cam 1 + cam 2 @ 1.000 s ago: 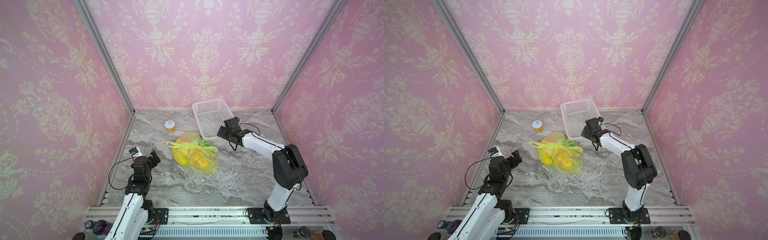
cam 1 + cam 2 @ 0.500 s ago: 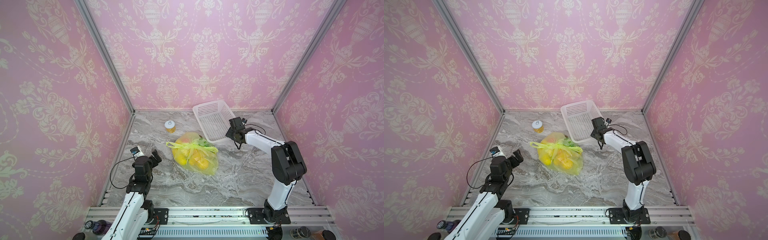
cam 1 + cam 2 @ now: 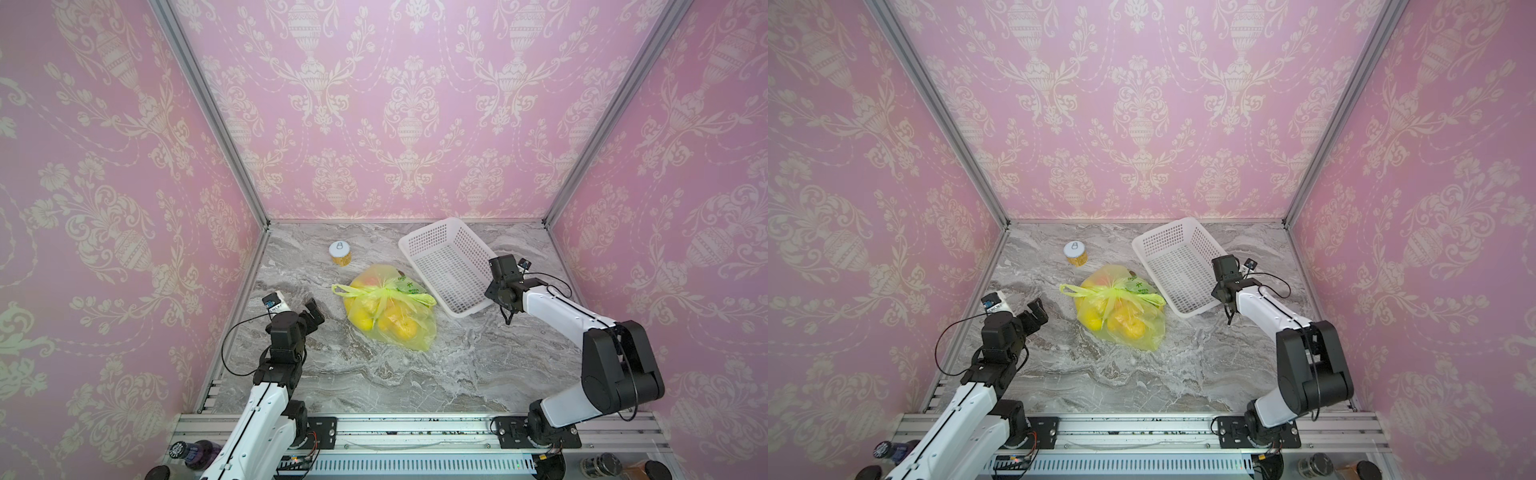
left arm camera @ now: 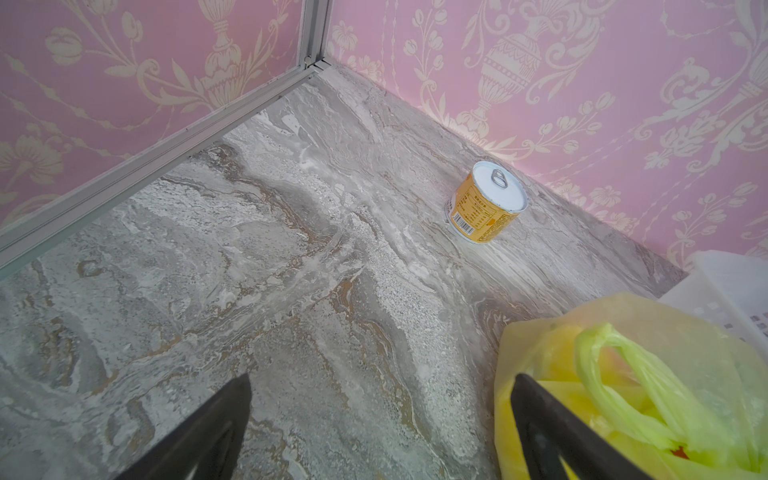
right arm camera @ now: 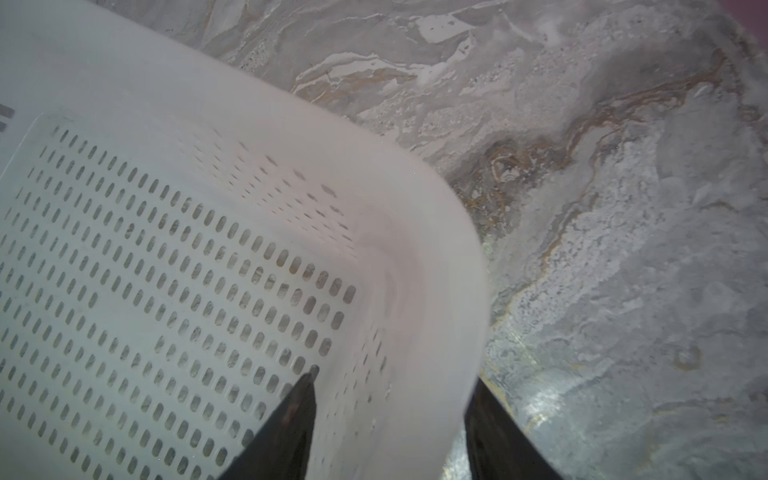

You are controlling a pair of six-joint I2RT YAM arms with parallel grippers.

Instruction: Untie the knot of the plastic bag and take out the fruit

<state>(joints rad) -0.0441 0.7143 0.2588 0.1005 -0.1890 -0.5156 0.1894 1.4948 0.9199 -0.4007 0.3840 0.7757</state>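
The thin yellow-green plastic bag lies in the middle, its knot stretched left to right, right of the nearer, wide-open left gripper, while the right gripper straddles the white holey basket wall, and I cannot tell if it pinches.

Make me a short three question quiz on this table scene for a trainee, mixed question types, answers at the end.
1. True or false: the knot on the yellow-green plastic bag is already untied.
2. The right pincer straddles a wall of which item? A the white perforated basket; B the bag; C the knot.
3. Fill in: the left pincer is ___ and holds nothing.
Key: 1 false; 2 A; 3 open.
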